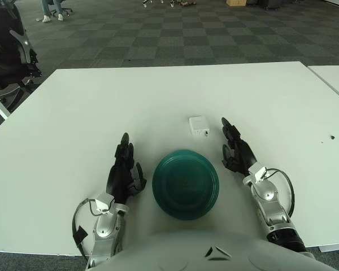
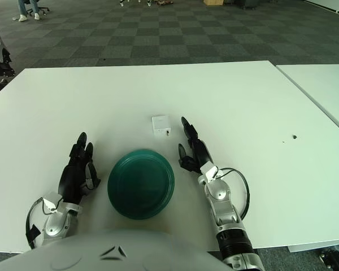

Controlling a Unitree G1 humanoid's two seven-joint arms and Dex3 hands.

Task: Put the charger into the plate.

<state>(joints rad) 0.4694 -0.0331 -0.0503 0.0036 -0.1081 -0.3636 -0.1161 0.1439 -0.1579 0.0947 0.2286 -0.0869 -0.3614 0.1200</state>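
Note:
A small white charger (image 1: 199,125) lies on the white table (image 1: 158,96), just beyond a dark green plate (image 1: 186,183) that sits near the front edge. My right hand (image 1: 235,148) hovers above the table right of the plate, fingers stretched out and empty, its fingertips a short way right of the charger. My left hand (image 1: 124,169) hovers above the table left of the plate, fingers extended and empty. The charger shows in the right eye view (image 2: 160,124) too, with the plate (image 2: 141,182) below it.
A second white table (image 1: 333,79) stands at the right with a narrow gap between. A dark office chair (image 1: 8,53) stands off the table's far left corner. A small dark spot (image 1: 332,137) marks the tabletop at the right.

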